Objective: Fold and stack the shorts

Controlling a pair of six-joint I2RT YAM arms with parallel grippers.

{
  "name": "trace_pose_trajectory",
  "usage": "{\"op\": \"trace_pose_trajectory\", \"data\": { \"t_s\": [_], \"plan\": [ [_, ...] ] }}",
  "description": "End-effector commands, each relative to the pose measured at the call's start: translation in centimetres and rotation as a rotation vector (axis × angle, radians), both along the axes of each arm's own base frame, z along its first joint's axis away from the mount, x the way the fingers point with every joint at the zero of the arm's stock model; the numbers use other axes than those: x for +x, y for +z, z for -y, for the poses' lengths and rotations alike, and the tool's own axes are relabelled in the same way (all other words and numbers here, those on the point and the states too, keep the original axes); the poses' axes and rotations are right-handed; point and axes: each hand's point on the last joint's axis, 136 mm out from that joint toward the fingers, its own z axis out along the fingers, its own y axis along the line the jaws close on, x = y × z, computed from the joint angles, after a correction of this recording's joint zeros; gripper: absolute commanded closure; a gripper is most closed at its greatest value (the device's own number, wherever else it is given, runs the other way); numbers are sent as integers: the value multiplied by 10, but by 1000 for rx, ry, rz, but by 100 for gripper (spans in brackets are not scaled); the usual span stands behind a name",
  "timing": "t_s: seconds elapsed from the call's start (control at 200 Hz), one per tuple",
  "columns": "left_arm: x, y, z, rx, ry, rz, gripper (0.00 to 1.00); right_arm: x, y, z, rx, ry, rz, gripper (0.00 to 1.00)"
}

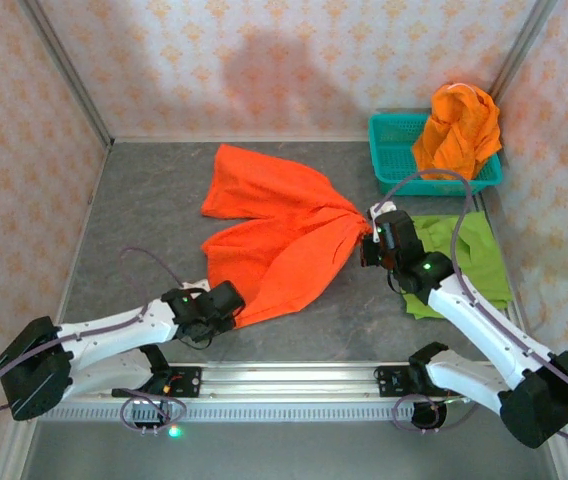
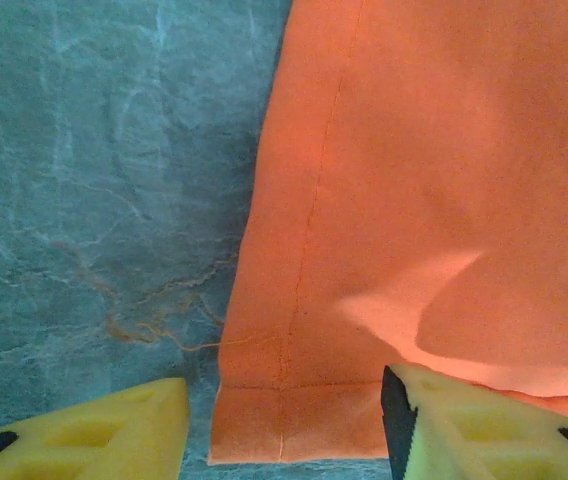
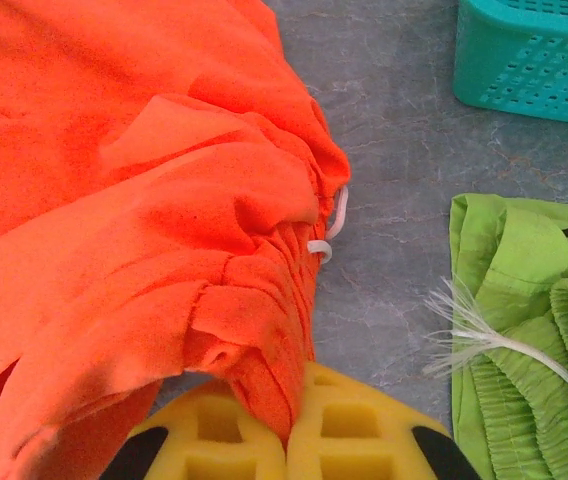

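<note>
- A grey, marbled surface (image 1: pixel 154 200) is enclosed by walls (image 1: pixel 264 60) papered in pale pink with a small repeated motif.
- A pair of bright orange cloth shorts (image 1: pixel 274 240) is spread mid-surface, legs pointing left.
- Its gathered waist is pinched in the closed right tool (image 3: pixel 289 425).
- The left tool (image 2: pixel 284 425) is closing, its yellow fingers set either side of a hem corner.
- At the right, lime green cloth shorts (image 1: pixel 469 255) are laid just in front of a teal plastic basket (image 1: pixel 389 150), over which an orange cloth bundle (image 1: pixel 459 125) is heaped.
- A dark mark on the green cloth cannot be read.
</note>
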Motion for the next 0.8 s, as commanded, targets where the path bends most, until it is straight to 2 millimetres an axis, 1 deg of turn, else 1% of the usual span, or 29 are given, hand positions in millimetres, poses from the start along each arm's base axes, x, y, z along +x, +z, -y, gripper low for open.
{"op": "trace_pose_trajectory", "data": {
  "t_s": [0.0, 0.27, 0.33, 0.355, 0.47, 0.621, 0.716, 0.791],
  "plan": [
    [4, 3, 9, -9, -40, 0, 47, 3, 2, 5, -20, -30, 18, 100],
    [6, 0, 7, 15, -49, 3, 57, 4, -1, 6, -29, -37, 12, 100],
    [10, 2, 7, 27, -55, 18, 62, 4, -2, 7, -31, -38, 8, 100],
    [11, 3, 5, 35, -56, 23, 65, 4, -2, 6, -31, -37, 9, 100],
    [20, 13, 3, 70, -70, 65, 80, 4, -2, 6, -33, -38, 6, 100],
    [35, 28, -4, 119, -70, 122, 100, 4, -2, 9, -39, -50, 4, 100],
    [48, 43, -11, 124, -50, 163, 100, 5, -2, 14, -41, -89, 4, 100],
    [64, 61, -18, 119, -28, 211, 100, 8, 0, 21, -32, -156, 15, 100]
  ]
}}
